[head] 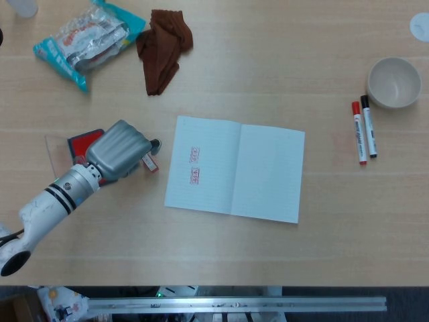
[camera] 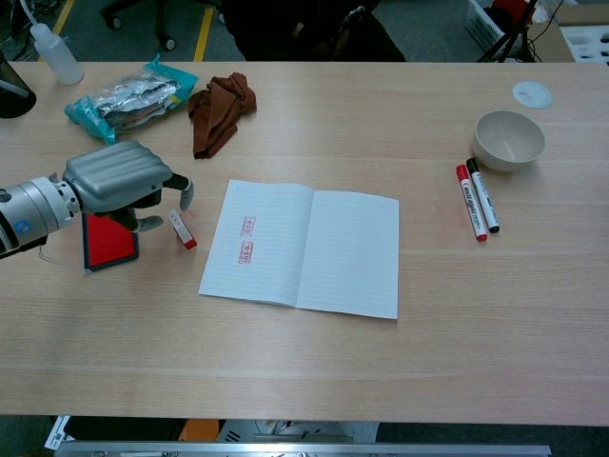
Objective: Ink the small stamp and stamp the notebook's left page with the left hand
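Note:
The small stamp (head: 149, 162) (camera: 182, 229), white with a red end, lies on the table just left of the open notebook (head: 265, 176) (camera: 347, 252). Two red stamp marks (head: 195, 166) (camera: 246, 239) show on the notebook's left page. My left hand (head: 120, 151) (camera: 122, 175) hovers right beside the stamp, fingers spread and curved downward, holding nothing. The red ink pad (head: 80, 142) (camera: 107, 241) sits partly under the hand. My right hand appears in neither view.
A brown cloth (head: 163, 48) (camera: 218, 109) and a foil snack bag (head: 86, 37) (camera: 126, 98) lie at the back left. Two markers (head: 364, 131) (camera: 477, 200) and a bowl (head: 394, 82) (camera: 509, 139) are at the right.

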{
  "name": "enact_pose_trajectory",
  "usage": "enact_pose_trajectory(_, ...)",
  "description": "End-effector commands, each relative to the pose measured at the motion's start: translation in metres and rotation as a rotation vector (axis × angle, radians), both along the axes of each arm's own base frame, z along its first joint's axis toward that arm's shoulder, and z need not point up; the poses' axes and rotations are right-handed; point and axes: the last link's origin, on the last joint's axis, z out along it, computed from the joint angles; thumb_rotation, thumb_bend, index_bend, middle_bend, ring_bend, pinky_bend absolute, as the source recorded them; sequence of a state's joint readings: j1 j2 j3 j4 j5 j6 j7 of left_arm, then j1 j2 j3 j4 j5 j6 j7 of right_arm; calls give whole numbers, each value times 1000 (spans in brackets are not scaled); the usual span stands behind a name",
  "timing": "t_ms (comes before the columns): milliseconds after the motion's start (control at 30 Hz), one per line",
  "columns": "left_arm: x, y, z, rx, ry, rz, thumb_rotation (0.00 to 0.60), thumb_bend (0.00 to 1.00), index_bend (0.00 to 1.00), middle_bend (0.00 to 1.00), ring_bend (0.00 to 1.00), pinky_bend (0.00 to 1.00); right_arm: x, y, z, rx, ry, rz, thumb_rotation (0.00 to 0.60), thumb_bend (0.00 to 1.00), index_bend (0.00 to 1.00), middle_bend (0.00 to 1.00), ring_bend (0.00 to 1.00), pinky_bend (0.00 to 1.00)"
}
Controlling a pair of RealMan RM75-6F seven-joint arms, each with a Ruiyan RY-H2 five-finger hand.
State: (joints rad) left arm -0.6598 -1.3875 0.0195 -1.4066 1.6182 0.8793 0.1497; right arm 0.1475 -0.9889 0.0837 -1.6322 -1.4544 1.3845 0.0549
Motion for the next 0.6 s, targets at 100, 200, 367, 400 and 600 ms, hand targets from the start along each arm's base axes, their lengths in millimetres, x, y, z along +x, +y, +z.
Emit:
enact_pose_trajectory(100,1,1,-6,-3,15,3,600,300,414,1000,1000,1000,-1,0,0,0,-1,-2,600,223,341,473,496,538)
enact_pose_trajectory(200,1,3,-10,-6,29,5,600,300,413,1000,1000,1000,-3,0,0,1,-1,-7,600,223,341,473,496,538)
enact_pose_trajectory(367,0,4,-13,-6,42,11,600,300,412,1000,1000,1000,-4,0,0,0,-2,-12,600,223,341,473,496,538)
enact_pose_trajectory(400,0,4,-14,-5,44,11,600,300,412,1000,1000,1000,-5,0,0,1,-1,-12,600,223,341,473,496,538)
enact_pose_trajectory(600,-1,3,-16,-6,54,15,600,300,412,1000,1000,1000,-6,-1,0,3,-3,-15,600,223,342,473,497,538)
